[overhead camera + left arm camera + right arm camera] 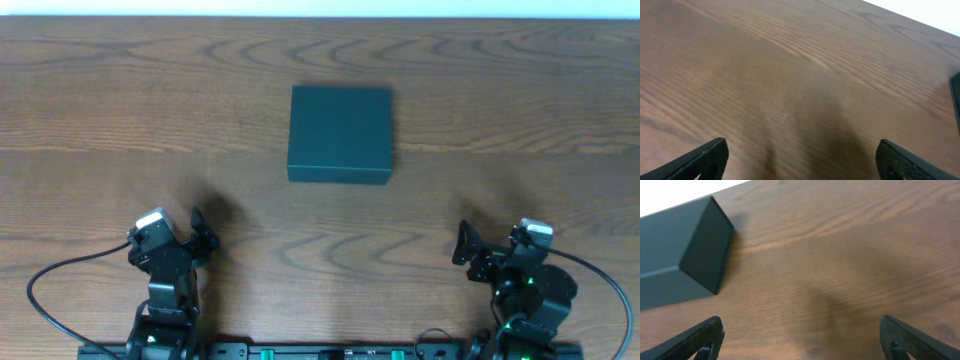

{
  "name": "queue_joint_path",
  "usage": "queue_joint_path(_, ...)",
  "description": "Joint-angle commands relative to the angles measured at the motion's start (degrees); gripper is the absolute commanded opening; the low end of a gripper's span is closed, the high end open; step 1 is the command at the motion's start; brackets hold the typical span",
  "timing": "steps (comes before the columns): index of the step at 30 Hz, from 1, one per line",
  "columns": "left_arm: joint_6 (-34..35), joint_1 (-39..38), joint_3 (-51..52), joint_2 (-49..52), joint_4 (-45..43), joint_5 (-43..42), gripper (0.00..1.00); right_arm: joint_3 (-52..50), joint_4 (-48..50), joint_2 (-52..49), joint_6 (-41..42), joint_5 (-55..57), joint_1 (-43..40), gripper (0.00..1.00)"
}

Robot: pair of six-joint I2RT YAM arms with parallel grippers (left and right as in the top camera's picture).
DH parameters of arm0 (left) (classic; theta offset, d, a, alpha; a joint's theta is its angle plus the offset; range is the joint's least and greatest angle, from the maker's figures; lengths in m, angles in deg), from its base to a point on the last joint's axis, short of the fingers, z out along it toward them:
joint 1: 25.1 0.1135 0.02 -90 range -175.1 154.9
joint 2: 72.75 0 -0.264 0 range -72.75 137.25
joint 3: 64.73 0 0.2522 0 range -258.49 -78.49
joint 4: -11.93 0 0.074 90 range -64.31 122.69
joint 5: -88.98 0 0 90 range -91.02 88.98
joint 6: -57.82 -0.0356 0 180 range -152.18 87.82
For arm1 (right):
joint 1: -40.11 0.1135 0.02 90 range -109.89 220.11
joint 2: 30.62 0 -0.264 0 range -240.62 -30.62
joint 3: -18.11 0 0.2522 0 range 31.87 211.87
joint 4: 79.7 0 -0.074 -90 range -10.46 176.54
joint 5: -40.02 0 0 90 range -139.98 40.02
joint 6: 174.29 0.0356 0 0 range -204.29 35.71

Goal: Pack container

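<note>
**A:** Two grippers sit nearest us, low at the near edge of the table (pixel 100 120). The left gripper (pixel 203 232) and right gripper (pixel 466 243) are well apart.

**B:** How do we find the jaws?

**A:** Both are spread wide and grasp nothing. In each wrist view we see one finger in each lower corner, with brown wood grain between them.

**B:** What lies around the arms?

**A:** We see a black cable (pixel 45 280) looping out from the left arm and another cable (pixel 612 290) from the right arm. Both stay at the near side. A soft shadow (pixel 218 210) falls on the wood just beyond the left gripper.

**B:** And the box?

**A:** The box (pixel 340 133) lies flat farther out, about mid-table, its lid shut. It is between the two arms across the table, a little nearer the right one, and apart from both. In the right wrist view it fills the upper left, one corner turned toward us. The left wrist view catches only a dark sliver at its right edge.

**B:** What stands between?

**A:** We see wood grain from each gripper up to the box. Beyond the box the table ends at a white strip (pixel 320 8).
</note>
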Motion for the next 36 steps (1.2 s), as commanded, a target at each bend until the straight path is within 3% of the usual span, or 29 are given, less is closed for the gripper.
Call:
queue_joint_path(1,3.26,0.44,1.73,1.31,1.27,4.17,0.95,-0.57,-0.02,-2.27,0.22,2.95,-0.50,0.99)
queue_joint_path(14,3.21,0.44,1.70,2.49,1.29,3.61,0.95,-0.57,-0.02,-10.82,0.22,5.42,-0.39,0.99)
queue_joint_path(20,3.23,-5.38,1.68,0.11,1.29,3.17,0.95,-0.57,0.00,-9.44,0.22,5.42,9.16,0.99)
queue_joint_path(28,3.23,0.79,1.68,-12.59,1.27,2.99,0.95,-0.57,0.04,-4.70,0.22,5.42,21.42,0.99)
queue_joint_path(36,3.23,3.45,1.68,-22.12,1.27,2.99,0.95,-0.57,0.09,3.78,0.22,5.42,22.01,0.99)
